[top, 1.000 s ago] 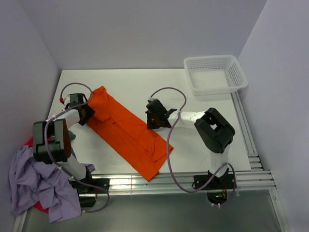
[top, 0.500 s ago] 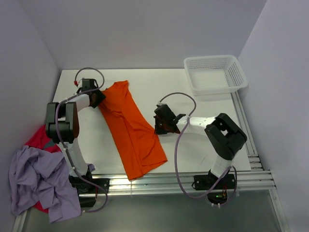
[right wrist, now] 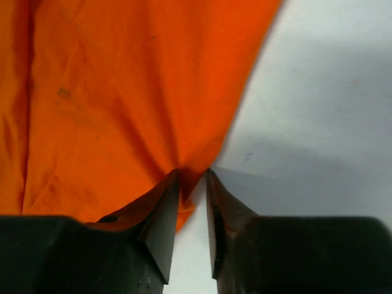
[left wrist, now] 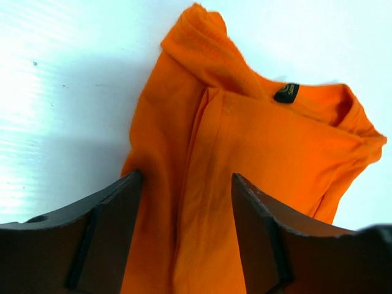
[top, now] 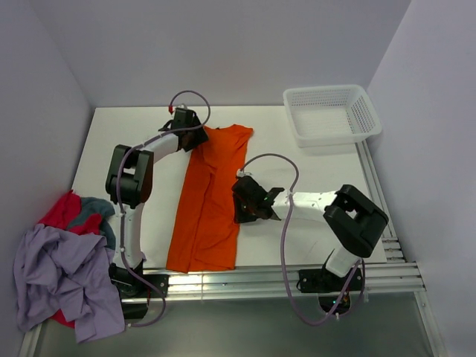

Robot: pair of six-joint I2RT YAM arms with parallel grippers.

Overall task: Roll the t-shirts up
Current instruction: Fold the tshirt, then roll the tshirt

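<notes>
The orange t-shirt (top: 212,201) lies folded in a long strip running from the far middle of the table to its front edge. My left gripper (top: 195,128) rests on the collar end. Its fingers stand wide apart in the left wrist view, where my left gripper (left wrist: 185,174) has the orange t-shirt (left wrist: 257,141) lying flat between them. My right gripper (top: 239,202) is at the strip's right edge. In the right wrist view my right gripper (right wrist: 193,171) has its jaws slightly parted, and a peak of the orange t-shirt (right wrist: 122,92) hangs against the left finger.
A heap of other t-shirts lies at the near left: lavender (top: 59,282), red (top: 67,212) and grey-blue (top: 100,208). A white perforated basket (top: 372,111) stands at the far right corner. Walls close in the table on the left, far and right sides.
My left gripper swept right along the far side, swinging the shirt's collar end from the left to the middle. The right gripper shifted nearer and its jaws parted from shut.
</notes>
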